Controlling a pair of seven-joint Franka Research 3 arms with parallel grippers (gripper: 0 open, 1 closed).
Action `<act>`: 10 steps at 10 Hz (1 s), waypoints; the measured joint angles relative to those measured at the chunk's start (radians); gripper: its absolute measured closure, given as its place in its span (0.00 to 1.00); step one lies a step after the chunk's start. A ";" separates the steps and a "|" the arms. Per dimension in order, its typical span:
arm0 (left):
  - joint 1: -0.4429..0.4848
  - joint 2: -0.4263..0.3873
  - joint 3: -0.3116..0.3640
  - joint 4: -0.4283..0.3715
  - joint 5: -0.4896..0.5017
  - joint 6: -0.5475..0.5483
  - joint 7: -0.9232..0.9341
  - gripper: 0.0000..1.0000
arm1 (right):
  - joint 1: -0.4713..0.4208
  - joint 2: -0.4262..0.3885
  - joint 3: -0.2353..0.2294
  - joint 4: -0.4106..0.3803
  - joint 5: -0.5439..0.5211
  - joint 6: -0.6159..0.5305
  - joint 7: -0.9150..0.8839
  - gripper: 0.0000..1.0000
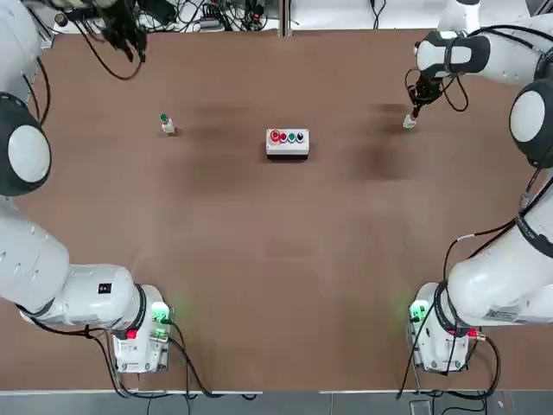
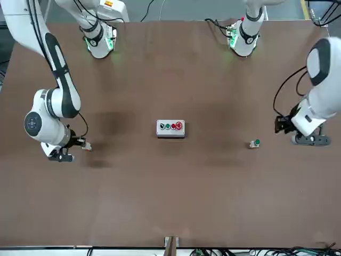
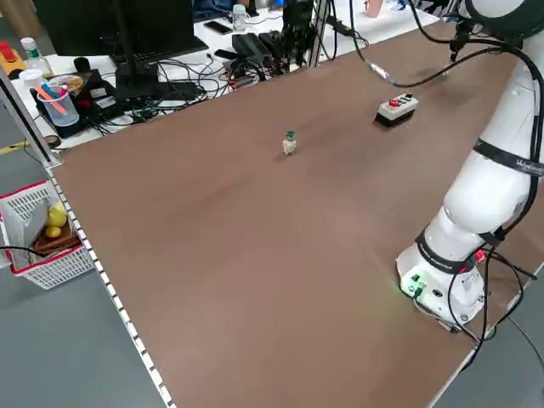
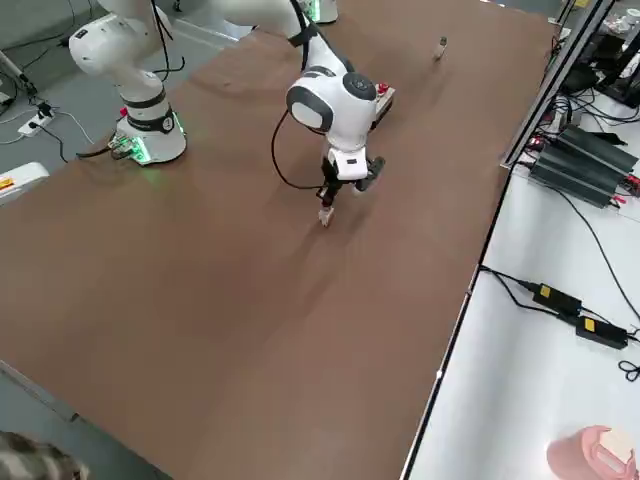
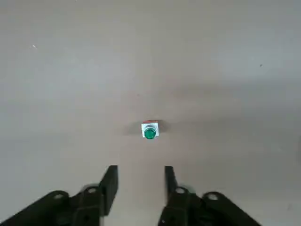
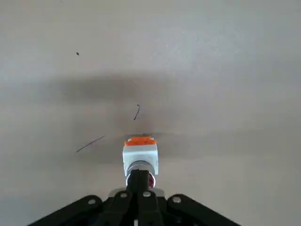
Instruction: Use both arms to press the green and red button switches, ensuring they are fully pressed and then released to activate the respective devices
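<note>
The green button switch (image 1: 167,124) stands on its pale base at the far left of the table, also seen as the green switch (image 5: 150,130) in the left wrist view. My left gripper (image 5: 140,176) hangs open high above it, near the far left corner (image 1: 130,39). The red button switch (image 1: 409,121) stands at the far right. My right gripper (image 6: 139,176) is shut, and its joined fingertips rest on the red cap of the red switch (image 6: 140,155), mostly hiding the cap. The right side view shows the right gripper (image 4: 330,197) straight over the switch (image 4: 325,215).
A white button box (image 1: 287,141) with a row of red, green and dark buttons sits at the table's middle, between the two switches. Cables and equipment (image 3: 170,59) crowd the desk beyond the far edge. Both arm bases (image 1: 138,333) stand at the near edge.
</note>
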 joint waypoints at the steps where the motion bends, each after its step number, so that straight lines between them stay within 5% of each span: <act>1: 0.000 0.000 0.000 0.045 0.000 -0.033 -0.002 0.30 | 0.000 0.000 0.000 0.000 0.000 0.000 0.000 0.99; 3: 0.000 0.002 0.001 0.121 0.000 -0.085 -0.009 0.01 | 0.000 0.000 0.000 0.001 0.000 0.000 0.001 0.99; 10: 0.003 0.002 0.011 0.234 0.000 -0.158 -0.010 0.00 | 0.000 0.000 0.000 0.008 0.001 0.000 0.013 0.99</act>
